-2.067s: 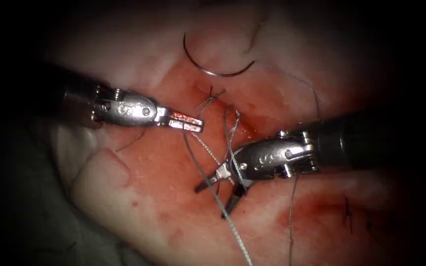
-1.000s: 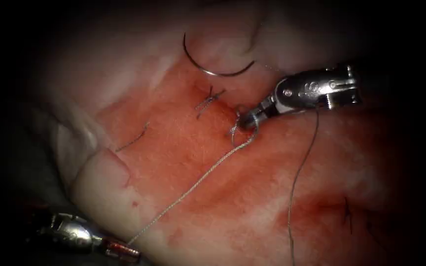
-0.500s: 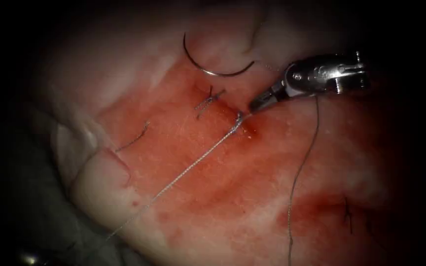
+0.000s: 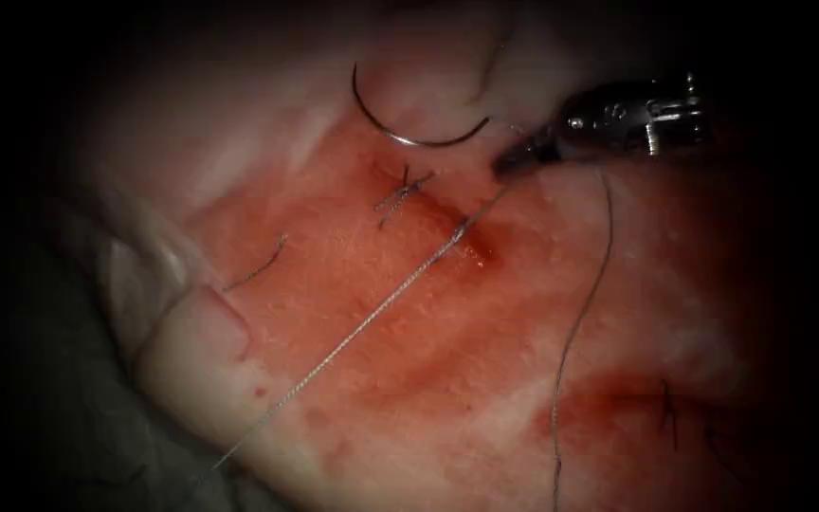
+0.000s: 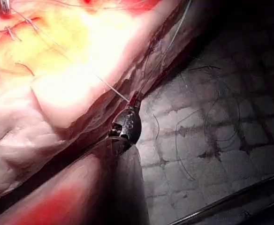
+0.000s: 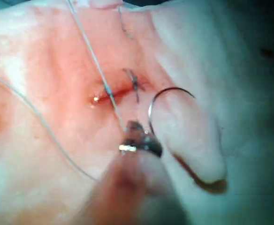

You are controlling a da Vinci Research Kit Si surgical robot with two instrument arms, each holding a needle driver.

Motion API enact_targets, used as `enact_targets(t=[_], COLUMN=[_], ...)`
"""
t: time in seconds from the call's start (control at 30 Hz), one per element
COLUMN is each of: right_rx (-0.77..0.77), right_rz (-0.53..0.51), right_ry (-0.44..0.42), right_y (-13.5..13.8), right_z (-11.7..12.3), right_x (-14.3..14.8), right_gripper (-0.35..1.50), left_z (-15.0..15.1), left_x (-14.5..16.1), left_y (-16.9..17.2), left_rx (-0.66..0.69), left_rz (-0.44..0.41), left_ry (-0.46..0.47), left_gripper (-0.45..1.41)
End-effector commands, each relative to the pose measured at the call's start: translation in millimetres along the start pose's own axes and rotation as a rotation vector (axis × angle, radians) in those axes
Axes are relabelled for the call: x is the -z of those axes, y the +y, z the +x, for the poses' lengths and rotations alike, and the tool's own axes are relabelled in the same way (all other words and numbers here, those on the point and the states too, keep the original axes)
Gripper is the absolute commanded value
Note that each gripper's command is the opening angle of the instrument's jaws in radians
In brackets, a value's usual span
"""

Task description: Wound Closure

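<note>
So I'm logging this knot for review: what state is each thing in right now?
Needle: lying free on the tissue, held by neither tool.
Thread: taut between both tools, through the knot at the cut.
Right tool: shut on thread.
Left tool: shut on thread.
Earlier stitch: tied.

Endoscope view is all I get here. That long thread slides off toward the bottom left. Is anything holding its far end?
Observer: Yes. In the left wrist view the left arm's tool has its jaws shut on the thread, just off the edge of the tissue.
Operator: And the dark tool near the top right, is it holding something too?
Observer: The right wrist view shows the right arm's tool shut on the thread's other end, close to the cut.
Operator: So who has that curved needle?
Observer: Neither. The right wrist view shows the needle lying free on the tissue beside that tool, not in it.
</note>
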Motion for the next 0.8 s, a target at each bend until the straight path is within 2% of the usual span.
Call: enact_targets(t=[0.03,0.2,0.43,0.7,0.77,0.8], right_rx=[0.006,0.005,0.004,0.0,-0.01,-0.032], right_rz=[-0.018,-0.031,-0.039,-0.031,-0.049,-0.078], right_ry=[-0.024,-0.045,-0.051,-0.05,-0.02,0.011], right_y=[0.5,0.2,0.2,-0.6,-1.4,-1.7], right_z=[-0.6,-1.2,-1.5,-0.8,-0.4,0.0], right_x=[-0.9,-1.7,-1.5,-1.6,-1.3,-0.6], right_gripper=[-0.35,-0.35,-0.35,-0.35,-0.35,0.14], left_z=[-0.7,-1.2,-2.3,-0.8,0.4,1.4], left_x=[-1.0,-1.0,1.2,0.2,-0.2,-0.2], left_y=[1.1,1.5,2.9,1.7,0.6,-0.2], left_rx=[0.007,0.008,0.027,0.042,0.054,0.047], left_rz=[-0.004,-0.005,-0.008,0.002,0.006,0.008], left_ry=[0.001,-0.001,-0.002,0.0,0.003,0.006], left_gripper=[-0.45,-0.45,-0.45,-0.45,-0.45,-0.45])
